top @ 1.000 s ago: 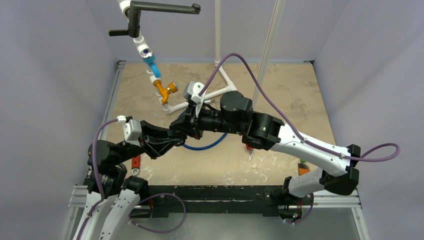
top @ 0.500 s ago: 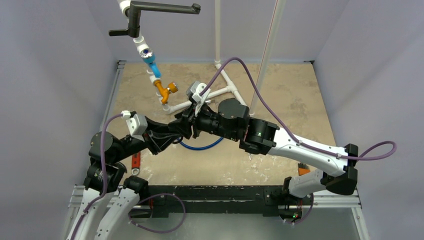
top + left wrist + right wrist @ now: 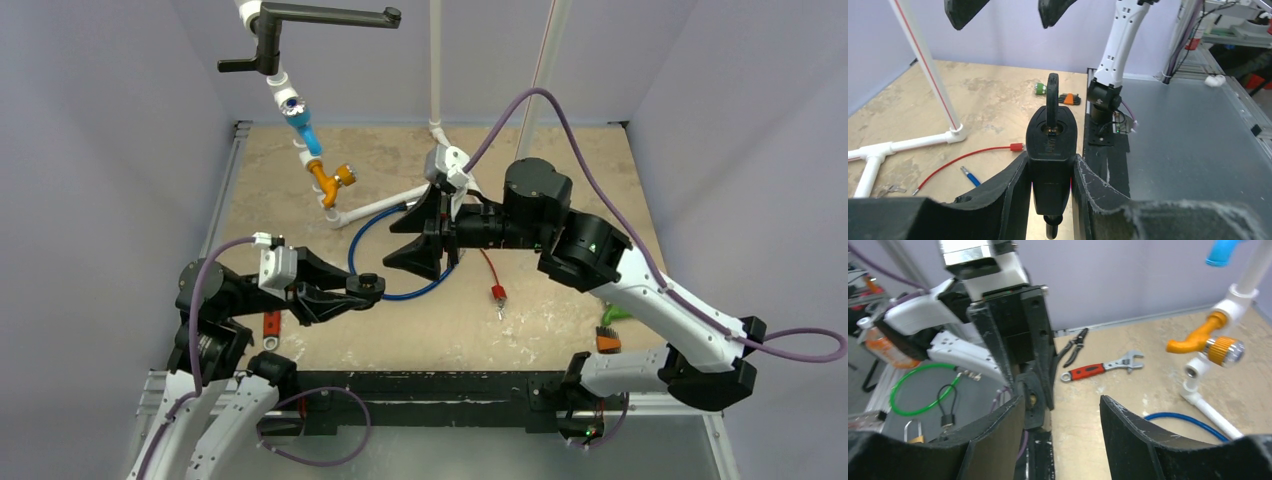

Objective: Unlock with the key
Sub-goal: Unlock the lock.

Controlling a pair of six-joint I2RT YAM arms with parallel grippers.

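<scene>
Overhead, we see the left gripper (image 3: 360, 291) clenched on a black padlock (image 3: 372, 283), held above the desk (image 3: 580, 190) close to its near edge, left of middle. The right gripper (image 3: 415, 240) hangs apart from it over the desk's middle, jaws spread and holding nothing. From the left wrist, we see the key (image 3: 1052, 95) sticking out of the padlock's keyhole, with the two right fingers (image 3: 965, 10) beyond it, not touching. From the right wrist, we look between those parted fingers at the padlock; a wrench (image 3: 1100, 369) and pliers (image 3: 1075, 342) lie on the desk beyond.
</scene>
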